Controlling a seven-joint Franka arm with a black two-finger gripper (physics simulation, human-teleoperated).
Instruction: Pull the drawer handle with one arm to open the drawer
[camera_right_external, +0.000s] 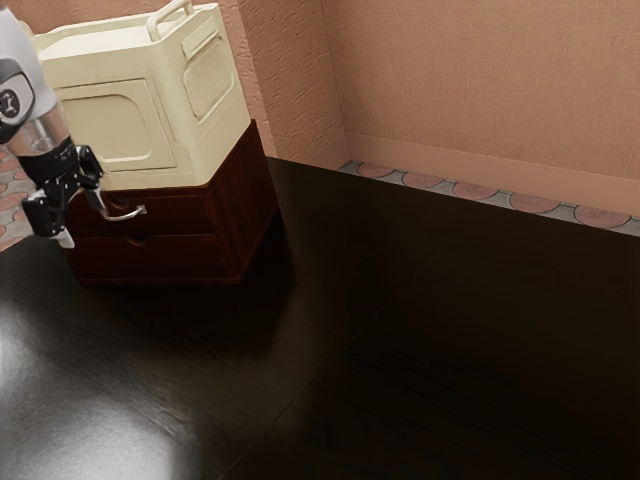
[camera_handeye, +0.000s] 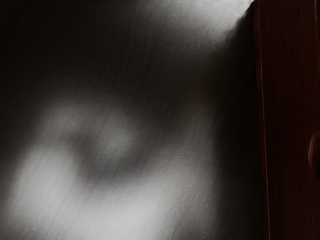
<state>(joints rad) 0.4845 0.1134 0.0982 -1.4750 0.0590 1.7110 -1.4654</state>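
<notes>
In the exterior view my gripper (camera_right_external: 83, 222) is at the left, in front of the dark red-brown drawer unit (camera_right_external: 185, 258), with its fingers apart and pointing down. The upper drawer (camera_right_external: 180, 215) carries a curved silver handle (camera_right_external: 126, 217). One finger stands close to the handle's left end; whether they touch cannot be told. The upper drawer looks flush with the lower drawer (camera_right_external: 175, 256). Part of the drawer unit (camera_handeye: 289, 100) runs along one side of the wrist view.
A cream box (camera_right_external: 120, 125) with a raised handle rests on top of the drawer unit. The dark table (camera_right_external: 430, 320) extends toward the exterior view's right, and the textured wall (camera_right_external: 480, 80) rises behind it.
</notes>
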